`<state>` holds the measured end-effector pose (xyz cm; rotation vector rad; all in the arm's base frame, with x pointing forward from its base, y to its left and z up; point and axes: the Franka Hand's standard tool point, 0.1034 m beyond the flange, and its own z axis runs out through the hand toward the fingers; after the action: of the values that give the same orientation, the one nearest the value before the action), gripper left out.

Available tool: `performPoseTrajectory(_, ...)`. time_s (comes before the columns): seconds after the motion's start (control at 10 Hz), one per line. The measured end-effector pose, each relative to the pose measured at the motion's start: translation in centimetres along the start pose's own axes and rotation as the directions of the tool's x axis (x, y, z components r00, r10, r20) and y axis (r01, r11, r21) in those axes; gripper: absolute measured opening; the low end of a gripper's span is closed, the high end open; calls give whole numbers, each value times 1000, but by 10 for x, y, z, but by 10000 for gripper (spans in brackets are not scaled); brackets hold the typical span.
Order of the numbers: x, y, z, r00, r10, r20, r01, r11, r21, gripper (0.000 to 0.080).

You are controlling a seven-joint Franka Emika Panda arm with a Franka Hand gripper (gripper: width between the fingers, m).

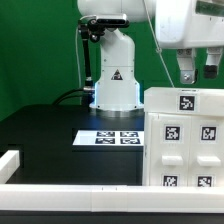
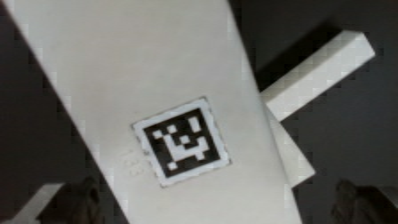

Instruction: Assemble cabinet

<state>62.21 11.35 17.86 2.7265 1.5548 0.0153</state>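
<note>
In the exterior view, the cabinet [image 1: 184,138] is being shown standing upright on the black table [image 1: 45,135] at the exterior view's right, its white front carrying several black-and-white square tags and protruding handles. The gripper [image 1: 190,72] is being held just above the cabinet's top edge, its fingers pointing down; it is wide open, and nothing is seen being gripped. The marker board [image 1: 112,138] is lying flat on the table just to the left of the cabinet, in front of the arm's white base [image 1: 114,75]. A white rail [image 1: 60,172] is bordering the near edge of the table. In the wrist view, a broad white face of the cabinet [image 2: 125,90] with one square tag [image 2: 182,141] is filling the picture, a white bar [image 2: 326,72] is being seen behind it, and dark fingertips [image 2: 54,205] are showing at the edge, well apart.
</note>
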Motion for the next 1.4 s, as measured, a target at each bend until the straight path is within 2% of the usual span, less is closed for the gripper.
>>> performPoseTrajectory(0.2, 0, 0, 5, 1000, -9, -3, 9, 1000, -4, 649)
performPoseTrajectory(0.8, -8, 7, 22, 1000, 3, 22, -4, 1000, 24, 649)
performPoseTrajectory(1.1, -10, 8, 26, 999, 35, 26, -35, 999, 28, 649)
performPoseTrajectory(1.2, -11, 8, 26, 999, 35, 26, -36, 999, 28, 549)
performPoseTrajectory(1.4, -10, 8, 26, 983, 180, 28, -180, 983, 25, 551)
